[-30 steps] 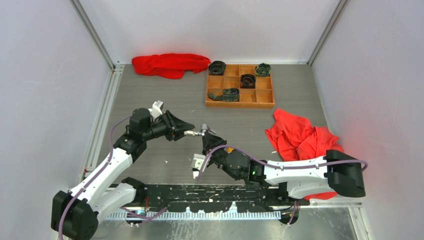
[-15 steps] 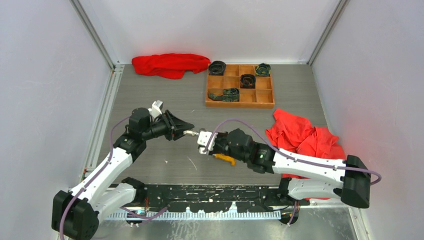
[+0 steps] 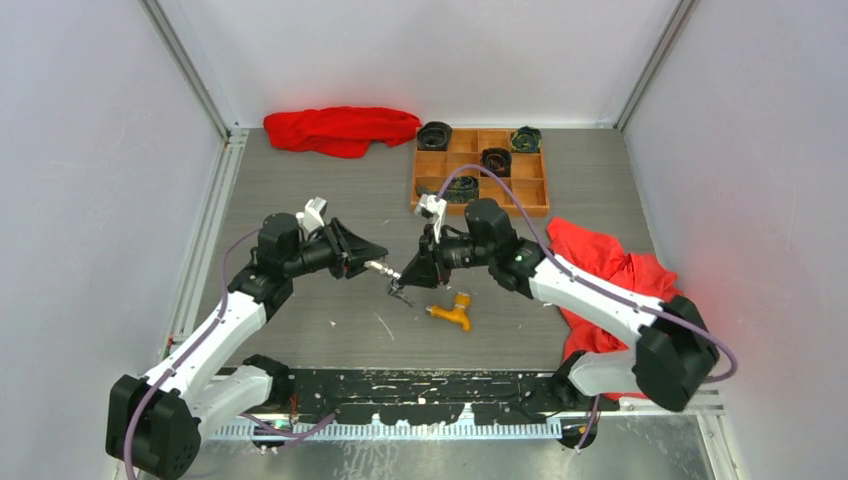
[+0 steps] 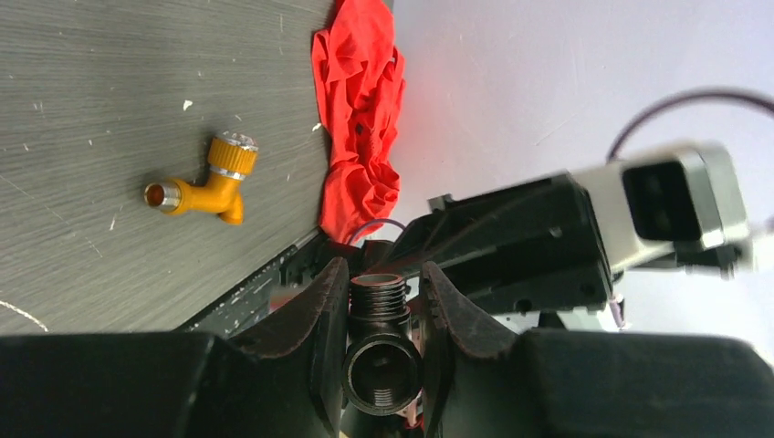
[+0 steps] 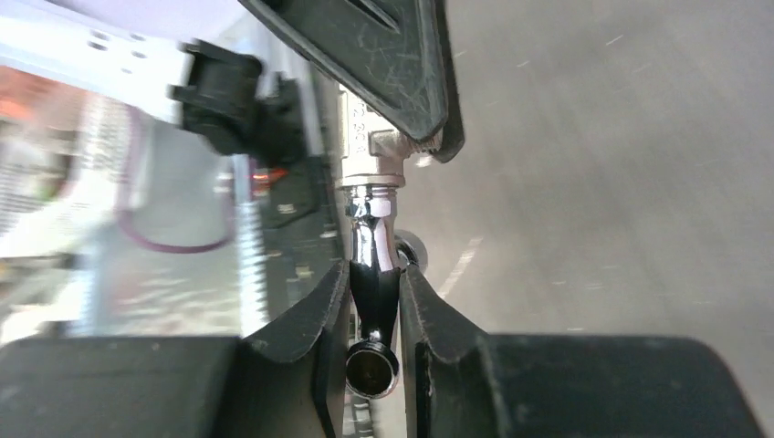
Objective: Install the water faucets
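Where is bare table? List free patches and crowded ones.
Free: grey table between the long red cloth at the back and the left arm; the strip between the orange bent metal faucet and the arm bases. Crowded: centre, where left gripper and right gripper clamp the shiny silver metal faucet; right, crumpled red cloth.

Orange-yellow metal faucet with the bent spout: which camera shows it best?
Left wrist. The orange-yellow metal faucet lies unobstructed on the grey table, open spout end and silver-capped top both clear. Top external shows it small, lying on the table. Right wrist does not show it.
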Motion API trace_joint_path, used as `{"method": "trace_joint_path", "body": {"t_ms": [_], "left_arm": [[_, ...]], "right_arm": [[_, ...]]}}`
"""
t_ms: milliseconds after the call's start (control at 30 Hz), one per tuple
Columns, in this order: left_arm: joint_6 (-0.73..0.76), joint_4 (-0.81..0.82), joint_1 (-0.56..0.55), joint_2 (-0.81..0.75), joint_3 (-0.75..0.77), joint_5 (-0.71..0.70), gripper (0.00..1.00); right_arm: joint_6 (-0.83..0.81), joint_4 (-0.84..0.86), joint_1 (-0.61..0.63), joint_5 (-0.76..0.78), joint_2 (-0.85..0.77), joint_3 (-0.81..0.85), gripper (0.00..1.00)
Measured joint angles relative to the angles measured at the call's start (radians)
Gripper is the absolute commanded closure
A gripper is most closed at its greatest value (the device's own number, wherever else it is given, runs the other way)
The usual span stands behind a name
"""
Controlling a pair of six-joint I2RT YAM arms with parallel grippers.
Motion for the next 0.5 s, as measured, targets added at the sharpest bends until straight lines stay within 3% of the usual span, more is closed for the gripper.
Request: {"method": "trace_joint_path", "body": {"t_ms": [167, 200, 333, 400, 500], "left_arm": [[0.022, 0.027, 0.002, 0.003, 0.000, 0.029, 1.00], [0.021, 0.034, 0.000, 0.003, 0.001, 0.039, 1.00], [0.008, 0.080, -0.004, 0.000, 0.013, 0.074, 1.00], [0.002, 0.101, 0.003, -0.002, 0.015, 0.070, 1.00], [-0.022, 0.124, 0.028, -0.002, 0.011, 0.060, 1.00]], "right_arm": [[0.385, 0.157, -0.065, -0.294, 0.131, -0.008, 0.99], [0.456, 0.205, -0.067, -0.329, 0.139, -0.022, 0.91], [0.639, 0.315, -0.093, -0.420, 0.141, -0.043, 0.40], [0.638, 0.294, -0.108, -0.432, 0.138, -0.031, 0.30], [0.537, 0.132, -0.121, -0.376, 0.122, 0.035, 0.18]]}}
